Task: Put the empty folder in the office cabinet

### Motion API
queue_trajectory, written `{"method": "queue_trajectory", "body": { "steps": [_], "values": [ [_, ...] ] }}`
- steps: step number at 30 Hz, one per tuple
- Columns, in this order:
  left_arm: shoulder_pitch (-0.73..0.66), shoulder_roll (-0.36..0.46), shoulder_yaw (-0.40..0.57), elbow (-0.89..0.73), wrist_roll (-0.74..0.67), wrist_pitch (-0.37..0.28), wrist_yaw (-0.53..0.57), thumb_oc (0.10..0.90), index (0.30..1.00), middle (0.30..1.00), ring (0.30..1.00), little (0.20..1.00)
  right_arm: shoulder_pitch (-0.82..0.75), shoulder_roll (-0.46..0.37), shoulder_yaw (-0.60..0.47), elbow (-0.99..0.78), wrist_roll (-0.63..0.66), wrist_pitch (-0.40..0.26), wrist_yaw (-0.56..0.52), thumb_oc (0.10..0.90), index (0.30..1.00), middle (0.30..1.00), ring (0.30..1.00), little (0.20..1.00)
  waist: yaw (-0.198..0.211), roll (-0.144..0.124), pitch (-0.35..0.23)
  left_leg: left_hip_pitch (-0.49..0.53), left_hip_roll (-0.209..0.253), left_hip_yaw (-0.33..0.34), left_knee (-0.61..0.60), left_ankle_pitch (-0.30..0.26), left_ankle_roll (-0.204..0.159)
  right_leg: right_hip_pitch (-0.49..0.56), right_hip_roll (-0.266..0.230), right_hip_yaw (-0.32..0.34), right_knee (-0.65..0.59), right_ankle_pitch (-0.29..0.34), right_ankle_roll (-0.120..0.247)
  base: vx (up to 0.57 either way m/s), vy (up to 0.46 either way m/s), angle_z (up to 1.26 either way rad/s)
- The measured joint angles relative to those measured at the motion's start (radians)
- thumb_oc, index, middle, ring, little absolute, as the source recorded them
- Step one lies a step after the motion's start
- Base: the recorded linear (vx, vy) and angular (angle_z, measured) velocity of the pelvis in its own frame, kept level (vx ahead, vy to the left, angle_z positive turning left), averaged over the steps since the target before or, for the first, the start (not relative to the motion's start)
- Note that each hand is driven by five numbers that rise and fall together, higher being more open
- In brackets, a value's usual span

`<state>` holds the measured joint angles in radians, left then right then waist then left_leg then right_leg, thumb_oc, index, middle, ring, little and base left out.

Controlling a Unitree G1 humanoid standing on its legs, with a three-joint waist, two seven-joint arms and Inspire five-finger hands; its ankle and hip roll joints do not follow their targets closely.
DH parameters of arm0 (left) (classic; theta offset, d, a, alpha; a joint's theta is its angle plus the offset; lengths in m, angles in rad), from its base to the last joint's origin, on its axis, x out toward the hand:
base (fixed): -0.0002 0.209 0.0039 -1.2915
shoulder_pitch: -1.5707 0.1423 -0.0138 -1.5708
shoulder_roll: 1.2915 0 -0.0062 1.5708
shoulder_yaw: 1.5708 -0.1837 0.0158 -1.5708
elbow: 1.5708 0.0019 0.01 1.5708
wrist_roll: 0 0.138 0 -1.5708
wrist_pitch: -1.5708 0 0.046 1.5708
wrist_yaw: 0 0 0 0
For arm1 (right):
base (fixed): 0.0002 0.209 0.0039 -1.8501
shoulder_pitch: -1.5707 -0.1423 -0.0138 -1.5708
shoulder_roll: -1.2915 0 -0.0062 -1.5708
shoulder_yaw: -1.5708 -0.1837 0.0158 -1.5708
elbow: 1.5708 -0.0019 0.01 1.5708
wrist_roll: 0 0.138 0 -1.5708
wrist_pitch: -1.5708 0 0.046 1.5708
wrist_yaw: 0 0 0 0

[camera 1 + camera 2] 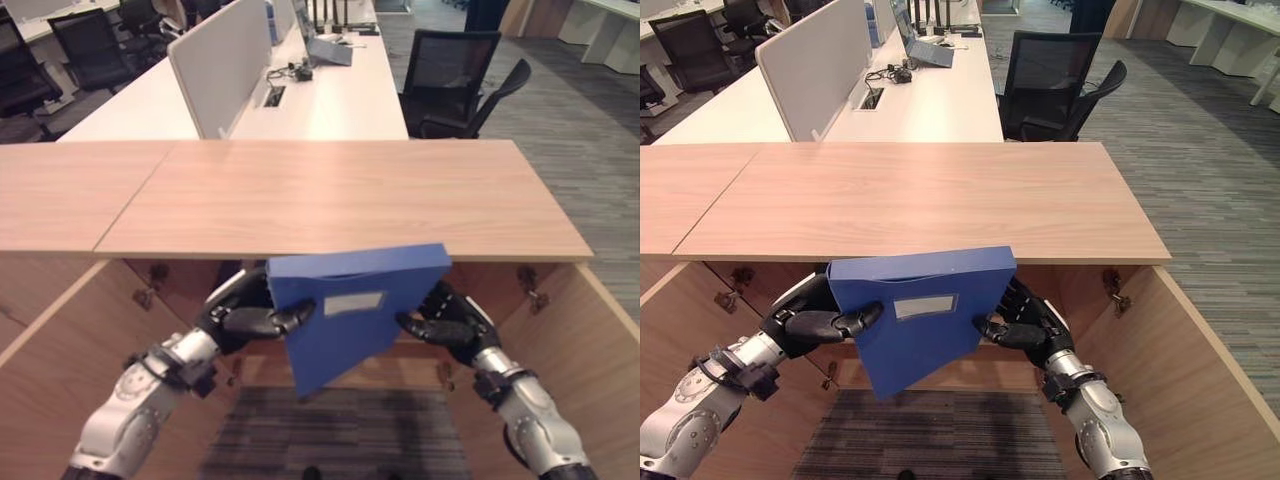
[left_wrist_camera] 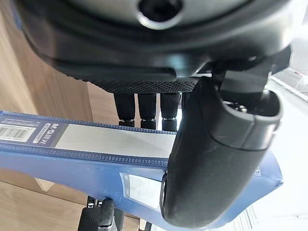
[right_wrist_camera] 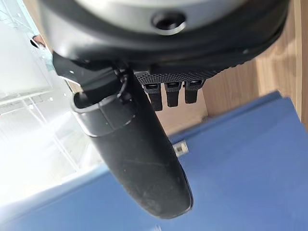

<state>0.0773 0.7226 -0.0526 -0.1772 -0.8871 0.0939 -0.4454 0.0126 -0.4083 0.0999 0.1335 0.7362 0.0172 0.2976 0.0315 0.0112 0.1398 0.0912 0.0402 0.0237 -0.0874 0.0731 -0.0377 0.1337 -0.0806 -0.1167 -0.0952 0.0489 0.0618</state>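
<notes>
Silver-grey arms, dark left hand (image 1: 245, 318) and right hand (image 1: 450, 325).

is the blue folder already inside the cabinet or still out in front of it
Still out: the blue folder hangs tilted before the cabinet opening, pinched in the left hand, the right hand still open around its edge.

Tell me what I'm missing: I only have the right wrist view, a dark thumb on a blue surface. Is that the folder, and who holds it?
Observer: Yes, it is the blue box-shaped folder, and the left hand grips its other side, thumb across the front.
Operator: Where is it relative to the cabinet?
Observer: Tilted, just below the front edge of the light wooden cabinet top, in front of the opening.
Operator: Are the doors open?
Observer: Yes, a wooden door stands swung out beside the right hand.
</notes>
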Motion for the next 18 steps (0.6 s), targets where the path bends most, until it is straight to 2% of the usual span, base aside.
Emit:
{"method": "queue_trajectory", "body": {
  "steps": [3,9,18],
  "values": [
    [-0.003,0.0,-0.006,0.0,0.001,0.0,0.0,0.4,0.3,0.3,0.3,0.3,-0.018,0.005,0.047,0.0,0.0,0.004,0.004,0.8,0.9,0.9,0.9,0.9,0.0,0.0,0.0,0.0,0.0,0.003,0.0,0.001,0.0,-0.002,0.0,0.001,0.0,0.001,-0.001,-0.01,0.0,-0.01],
    [-0.004,0.001,-0.006,0.0,0.003,-0.006,-0.003,0.4,0.3,0.3,0.3,0.3,-0.023,-0.004,0.058,0.0,-0.008,0.011,0.011,0.8,0.9,0.9,0.9,0.9,0.005,0.0,0.0,0.0,0.0,0.005,0.0,0.001,0.0,-0.002,0.0,0.003,0.0,0.001,-0.001,0.0,0.0,0.0],
    [-0.004,0.01,-0.006,0.0,0.004,-0.007,-0.028,0.4,0.3,0.3,0.3,0.3,-0.066,-0.105,0.114,-0.005,-0.028,0.043,0.051,0.8,0.9,0.9,0.9,0.9,0.013,0.001,0.0,0.004,0.002,0.021,0.0,0.001,0.0,-0.006,0.001,0.016,0.0,0.002,-0.001,0.0,-0.001,-0.04]
  ]
}}
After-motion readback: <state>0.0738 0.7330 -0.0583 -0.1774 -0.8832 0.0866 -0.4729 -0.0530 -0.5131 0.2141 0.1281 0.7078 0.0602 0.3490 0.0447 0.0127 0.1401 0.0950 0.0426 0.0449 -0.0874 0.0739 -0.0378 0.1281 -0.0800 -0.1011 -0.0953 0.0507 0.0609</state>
